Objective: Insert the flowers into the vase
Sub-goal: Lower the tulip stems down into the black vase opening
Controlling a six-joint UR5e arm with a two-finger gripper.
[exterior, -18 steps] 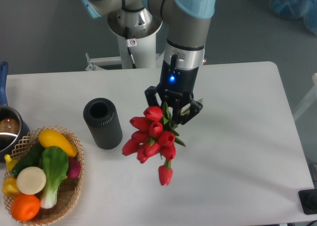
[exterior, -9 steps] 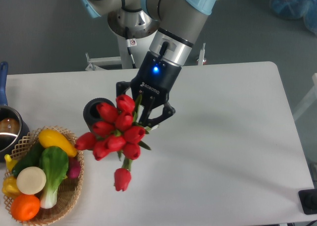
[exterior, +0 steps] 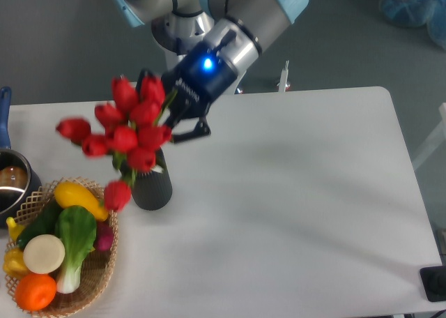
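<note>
A: Desk (exterior: pixel 300 213) first. Open room?

B: The right half and the middle are bare white surface out to the right edge and near edge. The crowding is all on the left: wicker basket (exterior: pixel 97 290) of toy vegetables (exterior: pixel 59 252) at the near-left corner, a metal pot (exterior: pixel 10 182) with a blue handle cut off by the left edge. Some dark item sits just off the near-right corner; too little shows to name it.

A: The vase?

B: Vase (exterior: pixel 152 187), matte black, upright, left of centre, just beside the basket's right rim. Its mouth is hidden behind the blooms, so I can't read the opening.

A: Gripper?

B: Gripper (exterior: pixel 174 116) reaches in from the far edge, tilted toward the left, blue light lit on its body. Jaws are clenched on the flowers (exterior: pixel 122 133), gripping low on the bunch. The stems themselves are mostly hidden; only a little green shows.

A: Which way does the bunch run?

B: Long axis slanted: held end toward the gripper, red buds fanning out toward the left edge and slightly toward the near edge. One bud hangs lowest, over the gap between vase and basket. The cluster overlaps the vase top in this view; whether any stem is inside, I cannot tell.
</note>
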